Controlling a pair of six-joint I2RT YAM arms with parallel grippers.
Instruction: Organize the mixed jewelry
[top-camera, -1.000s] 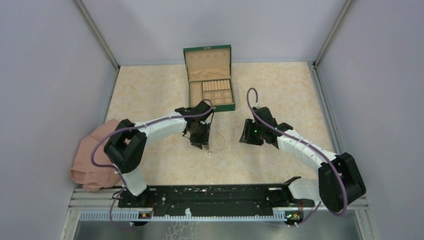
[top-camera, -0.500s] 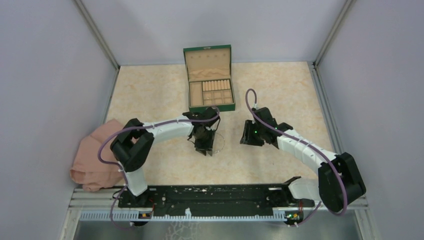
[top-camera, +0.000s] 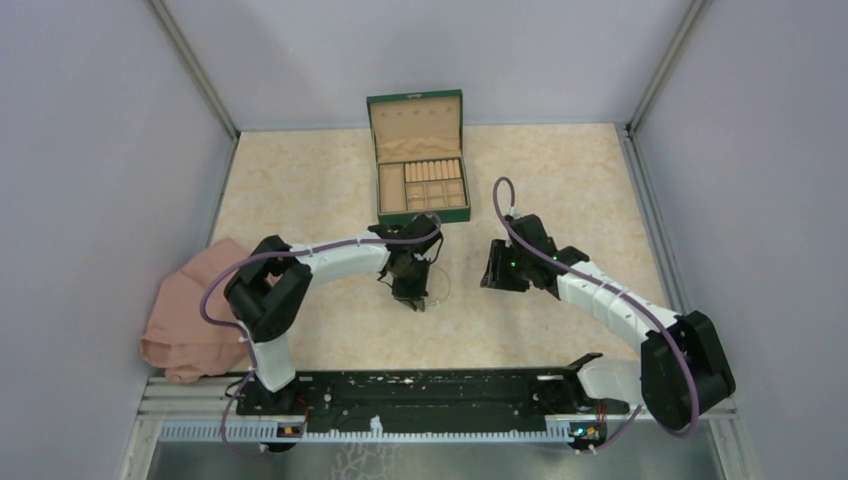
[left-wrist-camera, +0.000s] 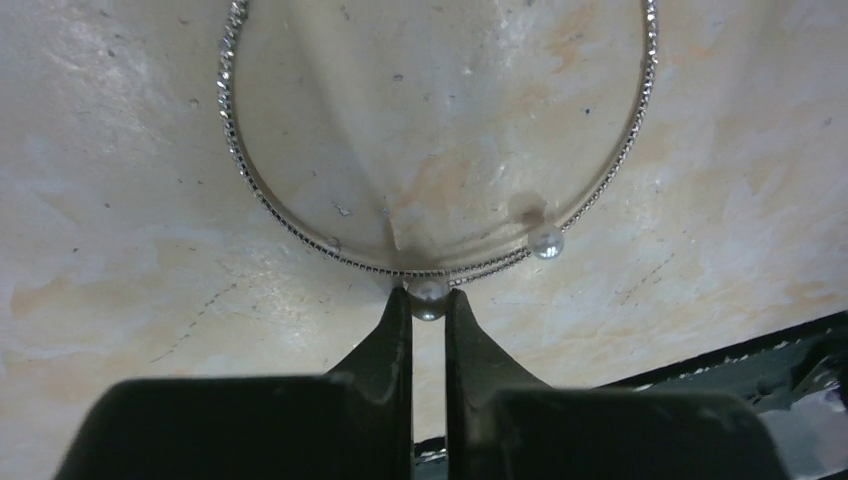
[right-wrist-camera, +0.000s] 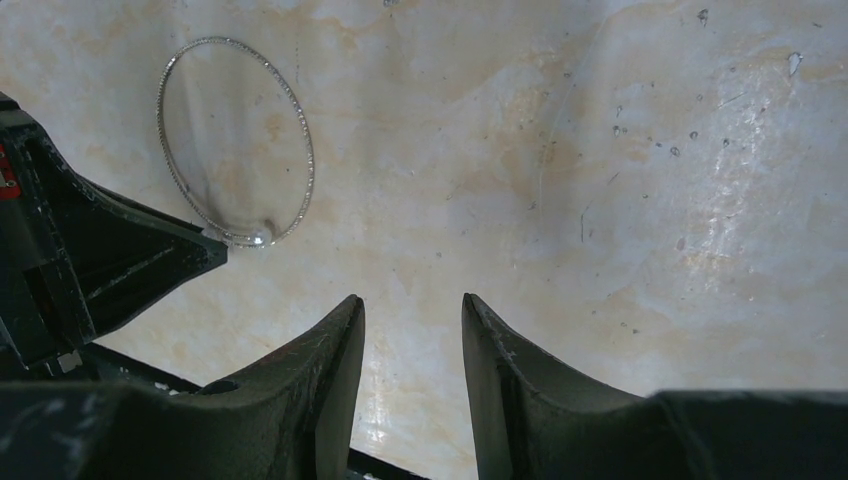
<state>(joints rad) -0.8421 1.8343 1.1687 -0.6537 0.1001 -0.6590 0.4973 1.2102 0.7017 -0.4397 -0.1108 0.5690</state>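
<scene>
A thin silvery bangle with two small pearl ends lies on the beige marbled table. My left gripper is shut on one pearl at the near side of the loop. The other pearl lies free just to its right. In the top view the left gripper is at the loop's left edge. My right gripper is open and empty, low over bare table to the right of the bangle; it also shows in the top view. One other small piece shows in a compartment of the green box.
An open green box with beige compartments stands at the back centre, just beyond the left wrist. A pink cloth lies at the left edge near the left arm's base. Grey walls enclose the table.
My left arm has swung a little to the right and brought its gripper onto the bangle's near edge. The right arm has not moved.
</scene>
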